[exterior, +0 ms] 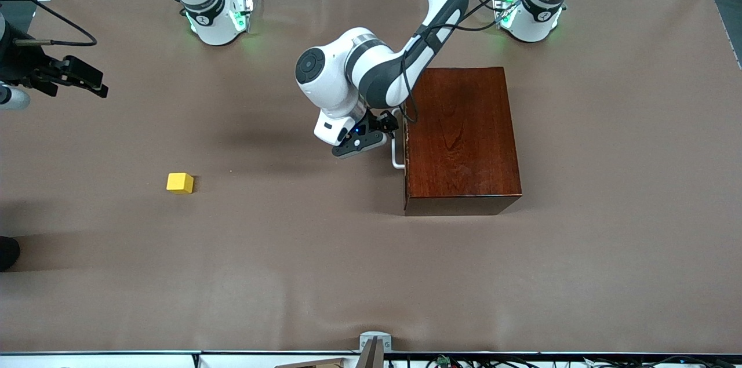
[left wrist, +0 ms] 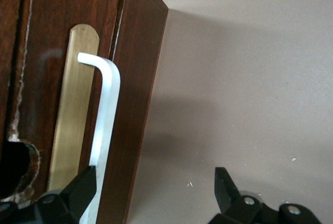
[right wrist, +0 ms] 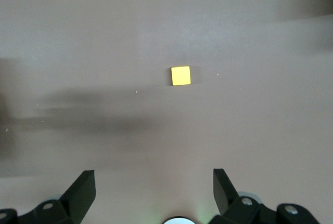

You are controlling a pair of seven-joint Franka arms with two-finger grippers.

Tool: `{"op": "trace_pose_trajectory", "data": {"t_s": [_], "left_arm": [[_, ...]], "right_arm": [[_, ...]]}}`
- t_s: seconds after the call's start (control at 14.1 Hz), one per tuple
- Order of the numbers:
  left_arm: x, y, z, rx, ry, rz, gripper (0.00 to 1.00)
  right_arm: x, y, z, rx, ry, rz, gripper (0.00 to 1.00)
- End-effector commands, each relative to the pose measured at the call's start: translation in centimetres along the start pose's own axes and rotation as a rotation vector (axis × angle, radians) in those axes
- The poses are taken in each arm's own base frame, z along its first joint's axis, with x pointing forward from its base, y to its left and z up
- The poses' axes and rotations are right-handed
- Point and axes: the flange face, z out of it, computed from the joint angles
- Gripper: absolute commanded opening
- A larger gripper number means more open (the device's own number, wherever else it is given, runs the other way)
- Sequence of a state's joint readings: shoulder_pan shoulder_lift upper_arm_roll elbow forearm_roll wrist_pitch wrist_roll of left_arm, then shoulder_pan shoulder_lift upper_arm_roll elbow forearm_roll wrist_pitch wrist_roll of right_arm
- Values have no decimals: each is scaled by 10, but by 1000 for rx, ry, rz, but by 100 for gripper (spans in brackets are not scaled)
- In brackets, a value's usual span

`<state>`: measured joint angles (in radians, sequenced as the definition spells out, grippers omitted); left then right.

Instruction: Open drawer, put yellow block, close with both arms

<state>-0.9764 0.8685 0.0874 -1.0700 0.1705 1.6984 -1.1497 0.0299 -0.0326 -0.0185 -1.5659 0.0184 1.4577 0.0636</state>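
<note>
The dark red-brown wooden box (exterior: 461, 139) stands mid-table. Its drawer is shut, so only the dark front (left wrist: 49, 52) and white bar handle (exterior: 397, 153) show. My left gripper (exterior: 388, 126) is open at the handle. In the left wrist view (left wrist: 154, 187) one finger (left wrist: 83, 187) lies against the white bar (left wrist: 106, 109), and the box's corner edge sits between the jaws. The yellow block (exterior: 180, 182) lies on the table toward the right arm's end. My right gripper (exterior: 93, 83) is open and empty, high above the table, with the block (right wrist: 180, 75) below its jaws (right wrist: 153, 188).
A brass plate (left wrist: 73, 109) backs the handle, and a round hole (left wrist: 18, 167) is cut in the drawer front. The brown table cover (exterior: 324, 263) runs to the front edge, where a small metal bracket (exterior: 374, 345) sits.
</note>
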Motion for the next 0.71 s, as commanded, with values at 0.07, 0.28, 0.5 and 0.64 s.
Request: {"op": "trace_pose_trajectory", "data": {"t_s": [0.07,0.28,0.5,0.64], "left_arm": [[-1,1,4,59,36,17,100],[-1,-2,2,78,28,146,100],[-8,2,6,80,27,167,100],[-9,6,13,82,24,172,100]], "right_arm": [[-4,2,-11,8,25,6,100],[-1,4,-9,8,23,-1,100],[-1,5,-9,10,23,2,100],[-2,4,-8,9,15,0,100]]}}
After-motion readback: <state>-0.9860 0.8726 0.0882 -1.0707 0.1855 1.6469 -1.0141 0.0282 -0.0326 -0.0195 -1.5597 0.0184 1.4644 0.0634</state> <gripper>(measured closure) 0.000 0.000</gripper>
